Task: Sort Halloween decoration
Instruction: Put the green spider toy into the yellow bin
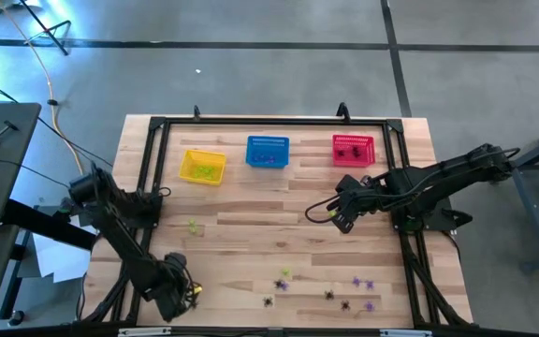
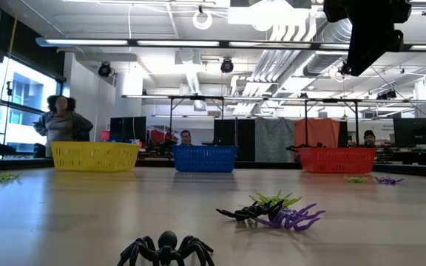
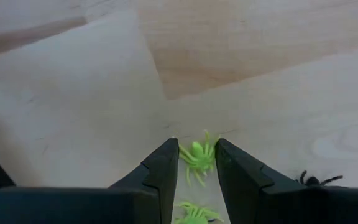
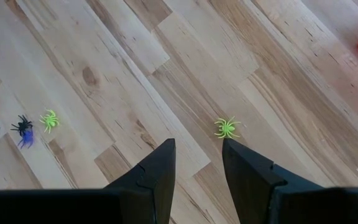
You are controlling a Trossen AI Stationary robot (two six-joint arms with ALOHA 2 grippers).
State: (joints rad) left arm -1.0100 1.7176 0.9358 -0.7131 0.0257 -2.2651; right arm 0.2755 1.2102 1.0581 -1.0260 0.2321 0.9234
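I have the left hand [image 3: 196, 163] down at the near left corner of the pale wooden plank surface [image 1: 251, 225], its two dark fingers set narrowly apart with a tiny yellow-green plastic spider [image 3: 197, 154] lying between the tips; I cannot say the pads are touching it. A second yellow-green spider [image 3: 194, 213] lies closer in between the same fingers, and a black plastic spider [image 3: 316, 180] sits just beside them.

The right hand [image 4: 196, 155] hangs above the middle of the surface, fingers a little apart and holding nothing, with a lone yellow-green spider [image 4: 227, 127] on the wood beyond it.

Most of the remaining spiders lie scattered along the near edge: a cluster of black, green and purple spiders [image 2: 276, 210], and a black spider [image 2: 167, 250] nearest the low camera. The yellow mesh basket [image 1: 202, 167], blue mesh basket [image 1: 268, 152] and red mesh basket [image 1: 353, 149] stand in a row at the far side.

I judge these trinkets almost weightless, with thin springy legs that could flick sideways under a pad. I would close on the rounded body, fingers touching the wood, gently.
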